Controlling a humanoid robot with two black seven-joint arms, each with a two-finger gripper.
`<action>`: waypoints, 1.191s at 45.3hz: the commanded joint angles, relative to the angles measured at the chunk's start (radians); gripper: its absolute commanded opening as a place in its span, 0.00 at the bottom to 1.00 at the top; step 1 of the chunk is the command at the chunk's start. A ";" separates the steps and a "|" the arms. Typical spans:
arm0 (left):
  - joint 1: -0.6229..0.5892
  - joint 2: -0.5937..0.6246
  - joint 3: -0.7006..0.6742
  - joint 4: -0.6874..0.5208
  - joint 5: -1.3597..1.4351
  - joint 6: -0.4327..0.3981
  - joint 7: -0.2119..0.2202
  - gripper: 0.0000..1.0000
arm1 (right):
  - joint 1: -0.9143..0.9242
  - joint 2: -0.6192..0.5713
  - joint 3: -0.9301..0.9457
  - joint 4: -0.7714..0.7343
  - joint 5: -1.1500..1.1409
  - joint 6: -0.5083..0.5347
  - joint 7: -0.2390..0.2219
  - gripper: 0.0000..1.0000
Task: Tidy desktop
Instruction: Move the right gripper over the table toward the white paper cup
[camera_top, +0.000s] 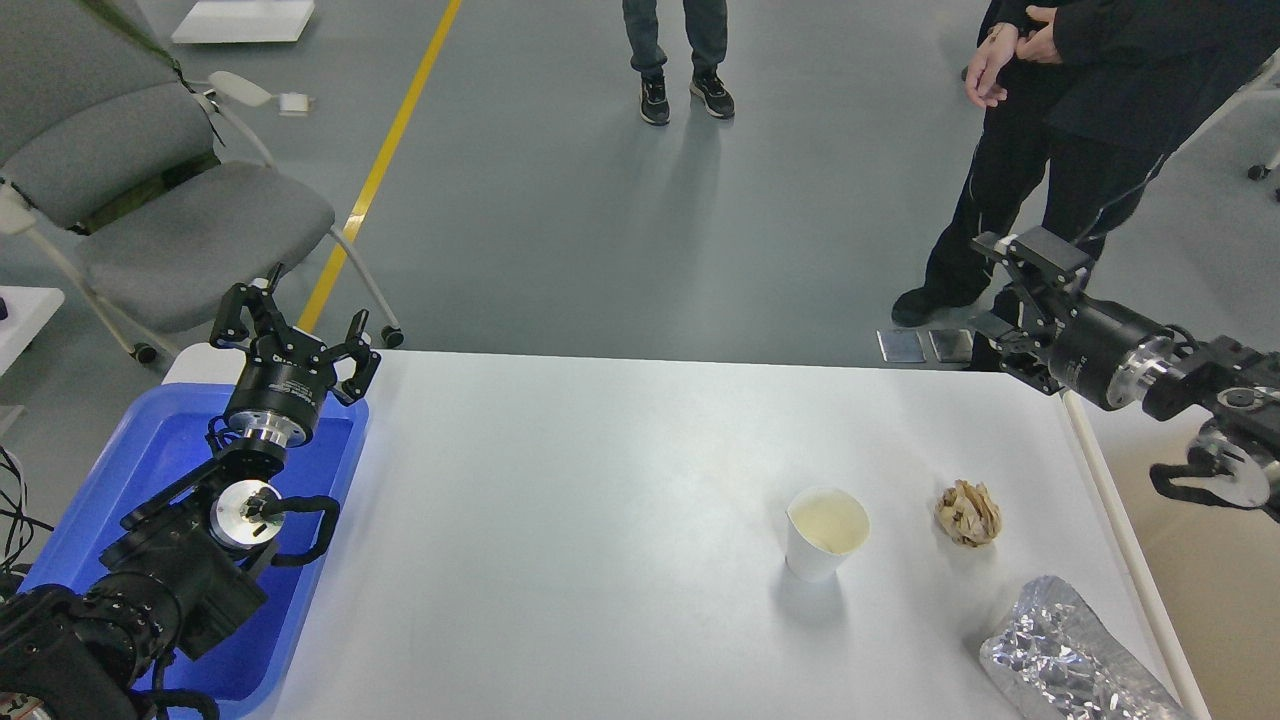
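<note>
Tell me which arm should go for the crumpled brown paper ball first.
Right. The right pincer, open, hangs above the white desktop's far right corner, on the same side as the crumpled brown paper ball. The left pincer, also open, sits over the blue plastic tray, across the desktop.

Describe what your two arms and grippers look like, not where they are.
Both arms are black with silver metal rings at the wrist joints. The left gripper and right gripper are black, each with two linkage fingers on a round body. A black cable loops beside the left wrist.
</note>
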 joint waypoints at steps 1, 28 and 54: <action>0.000 0.000 0.000 -0.001 0.000 0.000 0.000 1.00 | 0.093 -0.096 -0.087 0.182 -0.211 0.062 -0.080 1.00; 0.000 -0.001 0.000 0.001 0.000 0.000 0.000 1.00 | 0.471 0.116 -0.660 0.228 -0.706 0.137 -0.108 1.00; 0.000 0.000 0.000 0.001 0.000 0.000 0.000 1.00 | 0.394 0.246 -0.783 0.047 -0.883 0.019 -0.100 1.00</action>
